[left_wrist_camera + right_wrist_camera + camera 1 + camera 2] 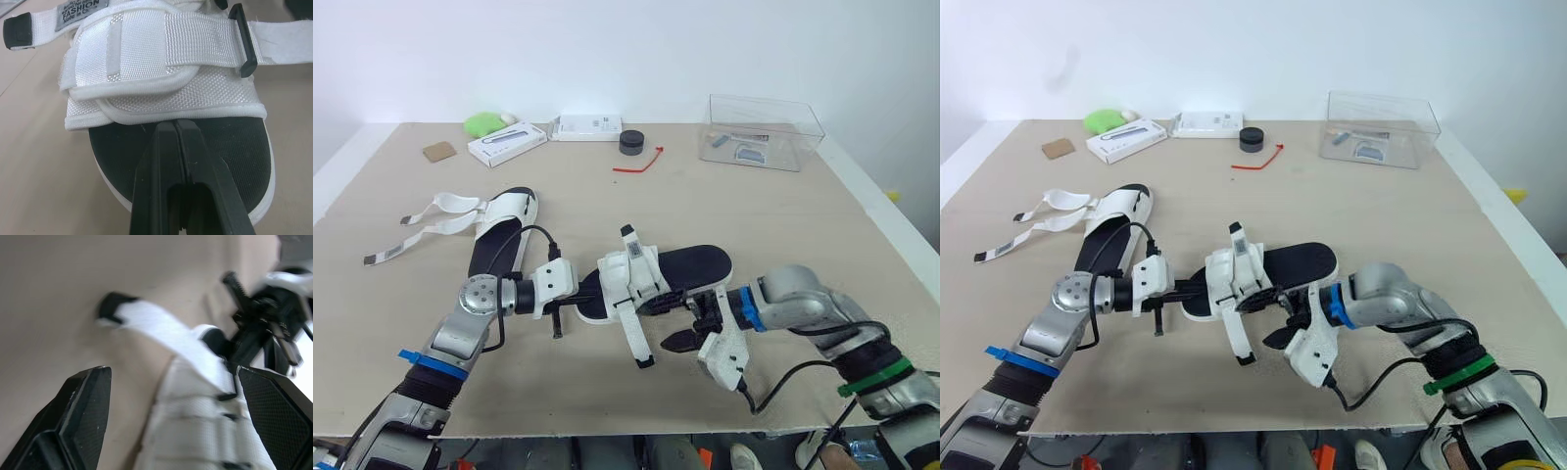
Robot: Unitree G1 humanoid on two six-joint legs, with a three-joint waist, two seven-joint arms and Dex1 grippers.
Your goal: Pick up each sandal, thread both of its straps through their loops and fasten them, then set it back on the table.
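A white sandal with a black footbed (690, 266) lies at the table's middle front. My left gripper (582, 294) is shut, its fingers (173, 147) closed together on the footbed at the sandal's left end, with nothing seen between them. One strap (632, 333) hangs off the near side with its black tip on the table; another strap end (628, 237) points away. My right gripper (691, 323) is open just right of the hanging strap (166, 335), not touching it. A second sandal (501, 235) lies to the left, its straps (431, 223) loose and spread out.
Along the far edge stand a clear plastic box (764, 132), a black round object (631, 142), a red cord (639, 162), two white boxes (507, 144) (587, 127), a green object (484, 123) and a brown square (438, 151). The table's front edge is close below the grippers.
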